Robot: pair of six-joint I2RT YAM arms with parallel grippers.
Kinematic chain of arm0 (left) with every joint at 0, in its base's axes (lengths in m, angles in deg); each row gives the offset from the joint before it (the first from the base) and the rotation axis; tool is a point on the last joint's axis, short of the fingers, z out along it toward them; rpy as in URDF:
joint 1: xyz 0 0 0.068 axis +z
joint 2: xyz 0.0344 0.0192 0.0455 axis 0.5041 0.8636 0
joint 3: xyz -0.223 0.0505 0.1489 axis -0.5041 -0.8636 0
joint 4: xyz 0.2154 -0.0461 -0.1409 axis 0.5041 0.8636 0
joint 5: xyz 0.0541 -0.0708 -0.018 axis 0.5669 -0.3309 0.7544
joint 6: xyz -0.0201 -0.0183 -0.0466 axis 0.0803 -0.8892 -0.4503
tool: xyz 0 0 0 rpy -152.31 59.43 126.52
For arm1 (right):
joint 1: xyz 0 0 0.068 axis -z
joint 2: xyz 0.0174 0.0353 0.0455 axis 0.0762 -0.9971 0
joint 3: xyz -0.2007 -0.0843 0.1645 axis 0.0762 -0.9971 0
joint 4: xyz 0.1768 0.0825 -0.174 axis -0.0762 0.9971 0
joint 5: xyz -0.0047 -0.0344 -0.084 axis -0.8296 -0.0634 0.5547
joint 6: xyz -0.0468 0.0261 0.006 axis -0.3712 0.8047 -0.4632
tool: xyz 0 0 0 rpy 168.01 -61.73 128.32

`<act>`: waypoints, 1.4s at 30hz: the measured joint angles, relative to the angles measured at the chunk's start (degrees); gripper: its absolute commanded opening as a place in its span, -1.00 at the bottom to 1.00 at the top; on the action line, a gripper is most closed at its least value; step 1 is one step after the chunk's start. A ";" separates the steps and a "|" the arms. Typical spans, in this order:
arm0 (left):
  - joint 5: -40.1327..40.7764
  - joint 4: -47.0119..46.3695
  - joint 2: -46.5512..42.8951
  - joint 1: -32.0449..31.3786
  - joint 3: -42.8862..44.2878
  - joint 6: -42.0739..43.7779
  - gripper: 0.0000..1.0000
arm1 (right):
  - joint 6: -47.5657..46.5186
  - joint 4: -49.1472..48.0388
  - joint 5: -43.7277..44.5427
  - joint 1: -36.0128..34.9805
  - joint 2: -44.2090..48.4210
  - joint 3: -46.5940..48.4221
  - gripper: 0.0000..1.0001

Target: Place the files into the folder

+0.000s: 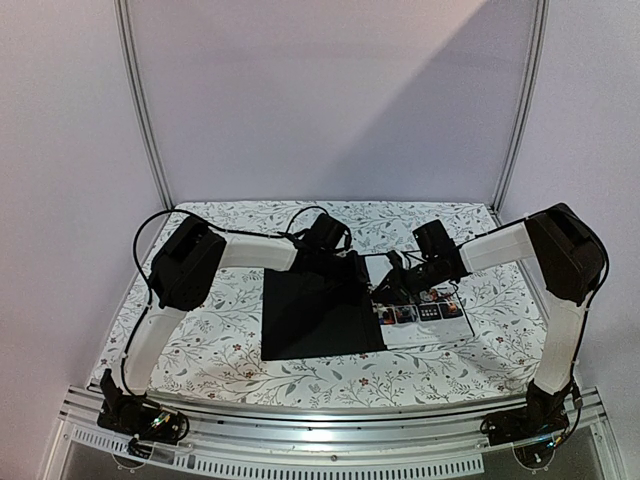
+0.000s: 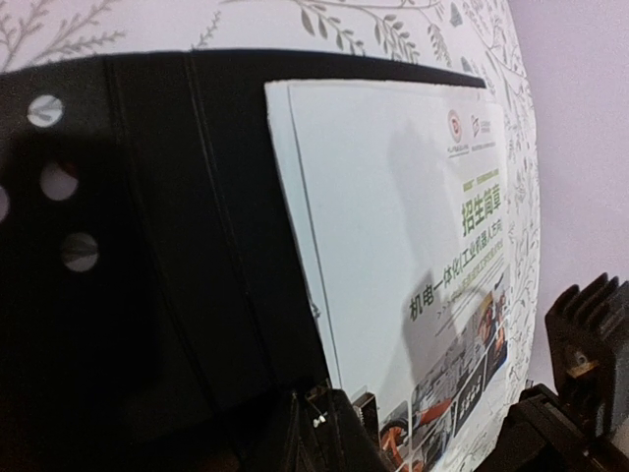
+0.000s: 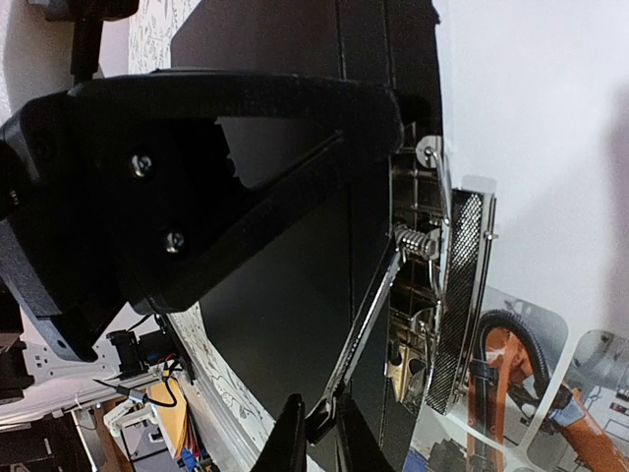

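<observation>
The folder (image 1: 310, 320) lies open on the table, black inside up. The files (image 1: 425, 325) lie on its right half, a colourful brochure sheet (image 2: 393, 216) on top with white sheet edges under it. A metal clamp plate (image 3: 457, 295) rests on the files' left edge beside the spine. My right gripper (image 3: 326, 438) is shut on the tip of the clamp's metal lever (image 3: 369, 324), which stands raised off the folder (image 3: 285, 315). My left gripper (image 2: 319, 433) is over the folder's spine near its middle, by the clamp, fingers together, tips at the black surface (image 2: 177, 246).
The table (image 1: 200, 350) has a white cloth with a leaf print. White walls and metal posts (image 1: 145, 110) close in the back and sides. A metal rail (image 1: 330, 415) runs along the near edge. The left gripper body (image 3: 197, 177) hangs close above the folder's left half.
</observation>
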 measured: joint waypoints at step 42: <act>0.46 0.11 0.02 -0.11 -0.09 1.55 -0.81 | -16.02 16.39 15.85 -3.15 0.83 3.19 -0.86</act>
